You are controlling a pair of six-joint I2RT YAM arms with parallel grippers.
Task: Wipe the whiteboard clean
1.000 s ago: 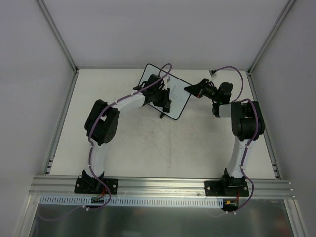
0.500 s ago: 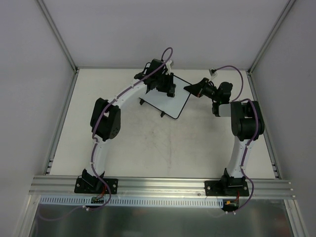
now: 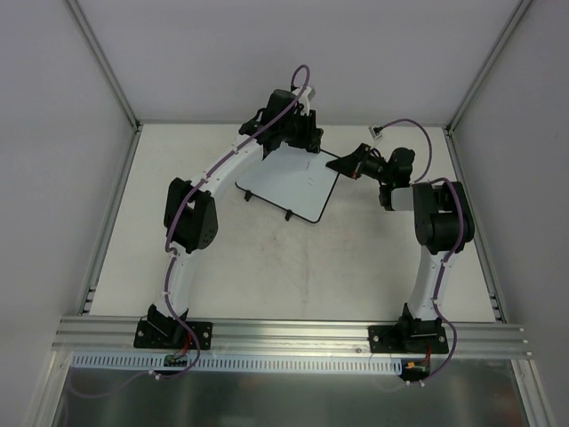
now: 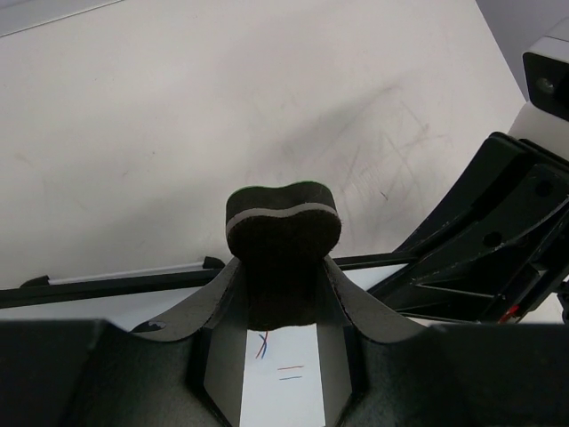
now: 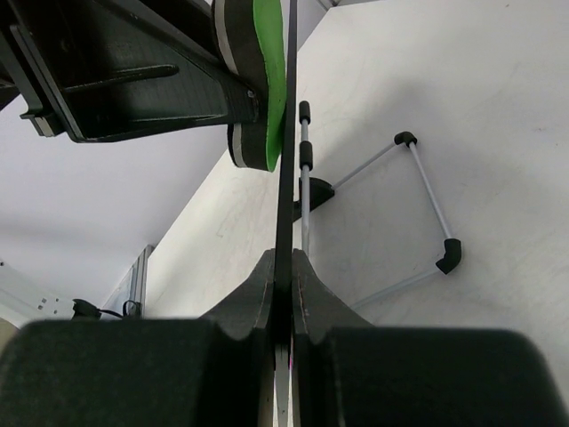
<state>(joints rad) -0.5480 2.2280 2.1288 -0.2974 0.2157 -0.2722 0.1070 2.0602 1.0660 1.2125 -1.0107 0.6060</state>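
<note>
The whiteboard (image 3: 289,185) lies tilted in the middle of the table, with a black frame and small black feet. My left gripper (image 3: 300,139) is at its far edge, shut on a dark eraser (image 4: 283,233) with a white stripe. Thin red and blue pen lines (image 4: 277,358) show on the board's face just below the eraser. My right gripper (image 3: 343,165) is shut on the board's right corner. In the right wrist view the board (image 5: 289,133) runs edge-on between my fingers, with the eraser's green body (image 5: 265,80) pressed against its left side.
The board's wire stand legs (image 5: 418,205) stick out over the table on its back side. Grey enclosure walls surround the table (image 3: 249,258). An aluminium rail (image 3: 293,334) carries both arm bases at the near edge.
My left gripper has moved with the eraser from the board's middle to its far edge. The board's near-left side has shifted left. The right gripper has stayed clamped on the corner.
</note>
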